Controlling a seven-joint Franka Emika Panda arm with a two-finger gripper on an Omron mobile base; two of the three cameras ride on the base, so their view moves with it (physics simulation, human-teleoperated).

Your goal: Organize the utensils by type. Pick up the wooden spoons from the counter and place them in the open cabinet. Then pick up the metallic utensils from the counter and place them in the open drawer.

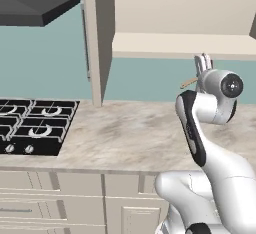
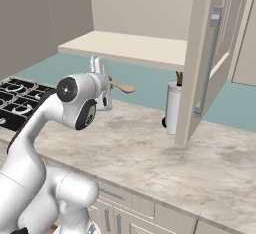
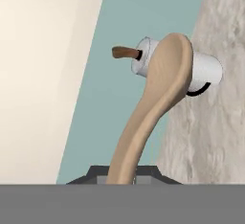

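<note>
Over the marbled counter [image 1: 125,133], the gripper [image 2: 111,85] clamps the pale wooden spoon [image 3: 158,98]; the cabinet shelf [image 2: 135,48] lies at one o'clock above it.

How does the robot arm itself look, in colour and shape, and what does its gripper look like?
The arm has smooth, rounded white links with dark bands at the joints and a round dark cap with a grey centre at the wrist. No loose cables or markings are visible. The gripper is pale grey-white with two slim fingers.

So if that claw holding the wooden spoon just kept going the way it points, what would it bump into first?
Probably the teal back wall under the shelf; the white canister stands off to the side, though depth is unclear.
</note>
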